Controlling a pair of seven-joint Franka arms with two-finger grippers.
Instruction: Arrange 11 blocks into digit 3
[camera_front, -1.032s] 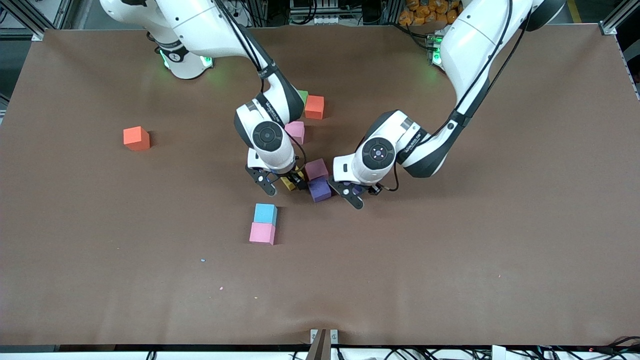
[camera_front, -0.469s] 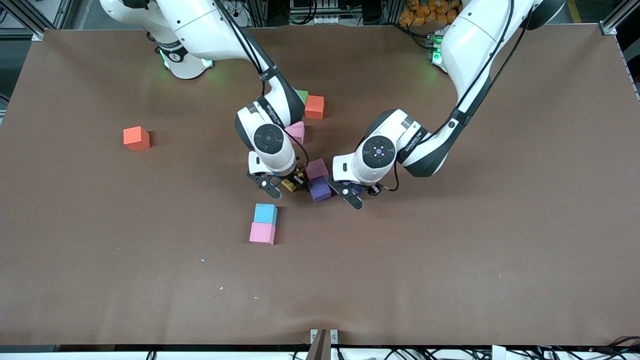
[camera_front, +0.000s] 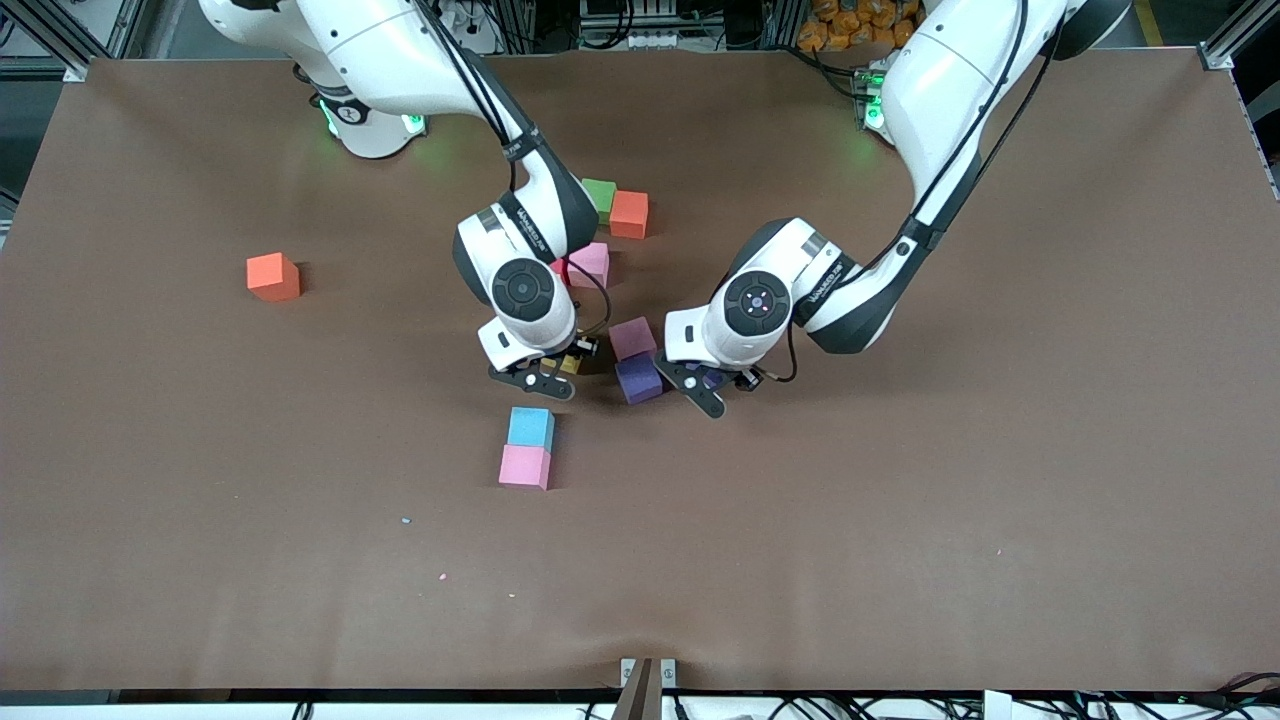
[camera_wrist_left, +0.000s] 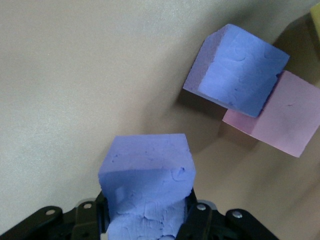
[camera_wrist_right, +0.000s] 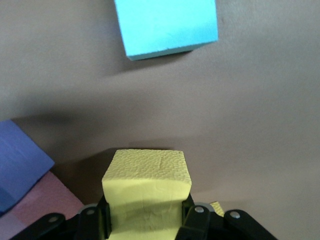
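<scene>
Right gripper (camera_front: 545, 382) is clamped on a yellow block (camera_wrist_right: 146, 192), carried just above the table (camera_front: 900, 500), over bare surface between the purple pair and the blue block (camera_front: 531, 427). Right wrist view: the blue block (camera_wrist_right: 166, 26) lies straight ahead of the held cube, with an open strip of table between them; a second purple block (camera_wrist_right: 20, 167) sits off to one side. Left gripper (camera_front: 712, 392) is closed on a purple block (camera_wrist_left: 146, 187), held over the table just beside the loose purple block (camera_front: 640, 379), toward the left arm's end. Left wrist view: that loose purple block (camera_wrist_left: 239, 72) touches a mauve-pink block (camera_wrist_left: 280, 117) and sits slightly skewed to it. On the table: blue block touching a pink block (camera_front: 525, 466), which is nearer the camera; farther off, another pink block (camera_front: 592, 262), then a green block (camera_front: 599, 193) touching an orange-red block (camera_front: 629, 213); a lone orange-red block (camera_front: 272, 275) well apart toward the right arm's end. Digit 3 not yet formed, only partly laid out in the group farther off. Judgement: the governing relation is yellow to that group; the right arm is the nearer, and the held cube's faces look roughly square to the blue one's, but it must be carried away from the blue block to be seated. Risk: nudging the blocks already laid there.
</scene>
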